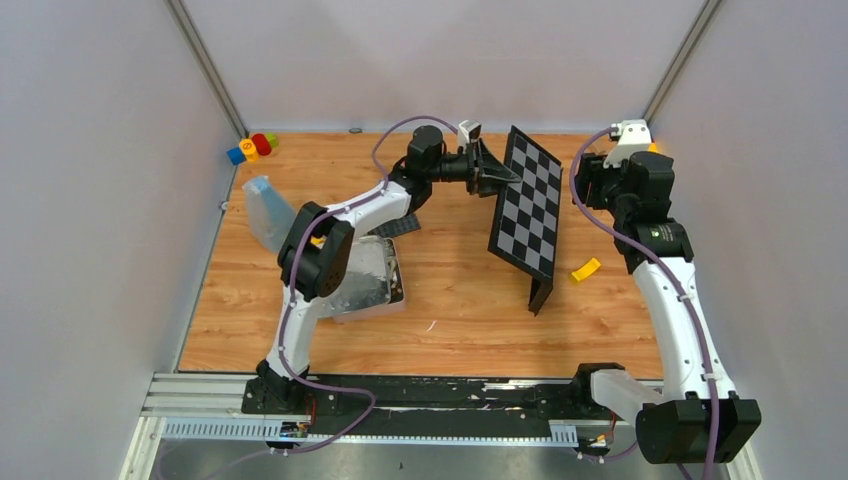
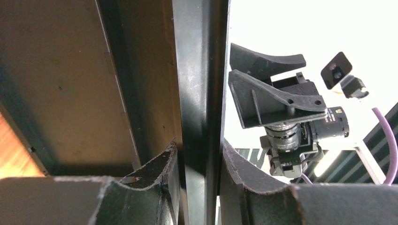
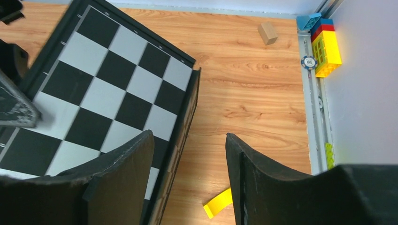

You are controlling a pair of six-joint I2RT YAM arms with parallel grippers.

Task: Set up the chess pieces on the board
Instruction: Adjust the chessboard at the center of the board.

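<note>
The left gripper (image 2: pixel 199 161) is clamped tight on the black rim of the flat chessboard (image 1: pixel 530 205) of black and silvery-white checks, which stands tilted steeply, its lower end on the wooden table (image 1: pixel 450 300). The right gripper (image 3: pixel 187 157) hangs wide apart and empty beside the chessboard, near a small yellow brick (image 3: pixel 218 204).

A table (image 1: pixel 450 290) with a warm orange-brown wood-grain top fills the middle of the scene, closed in on the left, back and right by plain pale grey walls (image 1: pixel 90 180). Slim metal posts (image 1: pixel 205 65) run up the two back corners, and a silver slotted rail (image 1: pixel 200 395) lies along the near edge. The light is bright and even, casting only soft shadows on the wood.
</note>
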